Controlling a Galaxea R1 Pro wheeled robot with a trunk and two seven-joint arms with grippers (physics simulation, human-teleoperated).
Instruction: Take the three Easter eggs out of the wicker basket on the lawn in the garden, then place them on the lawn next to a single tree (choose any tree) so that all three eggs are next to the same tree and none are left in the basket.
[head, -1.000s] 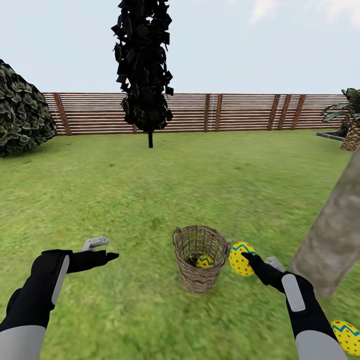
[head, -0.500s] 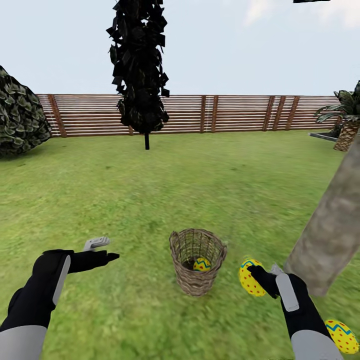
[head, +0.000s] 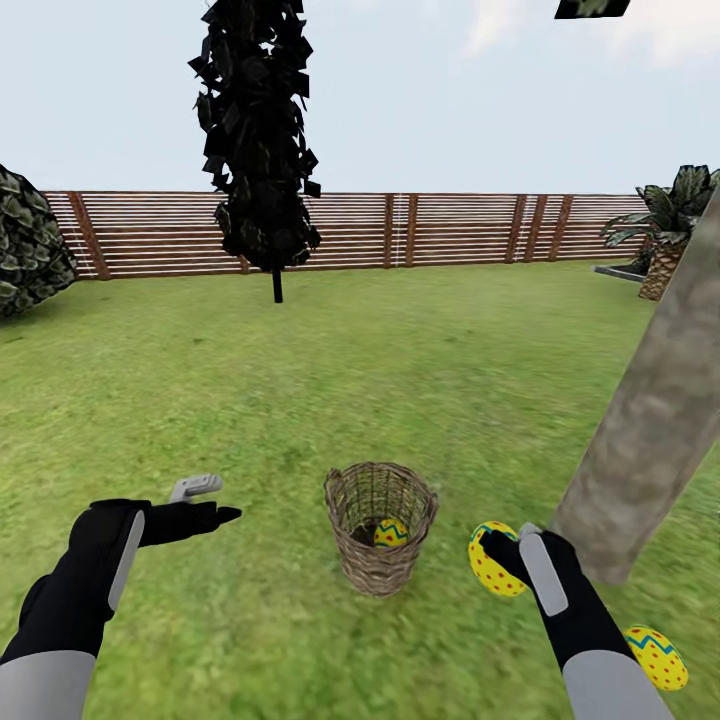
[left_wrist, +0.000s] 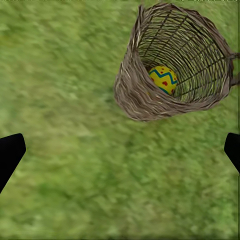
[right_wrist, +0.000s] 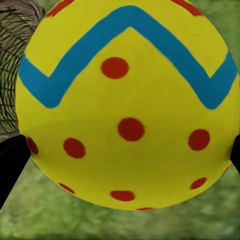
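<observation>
The wicker basket (head: 380, 525) stands upright on the lawn (head: 300, 400), and one yellow Easter egg (head: 391, 533) lies inside it (left_wrist: 163, 79). My right gripper (head: 497, 552) is shut on a second egg (head: 492, 562), held low between the basket and the grey-brown tree trunk (head: 655, 420). That egg is very close in the right wrist view (right_wrist: 127, 105). A third egg (head: 656, 657) lies on the grass beside the trunk's base, at my right forearm. My left gripper (head: 212, 500) hovers open, left of the basket (left_wrist: 175, 60), nothing between its fingers.
A narrow black conifer (head: 255, 140) stands far ahead on the left. A wooden slat fence (head: 400, 230) closes the back of the garden. A dark bush (head: 25, 250) sits at far left and a palm (head: 665, 230) at far right. Open grass lies ahead.
My right gripper has carried its egg down and to the right, away from the basket rim toward the trunk. The camera has swung right, shifting the scene leftward. The left arm has stayed put.
</observation>
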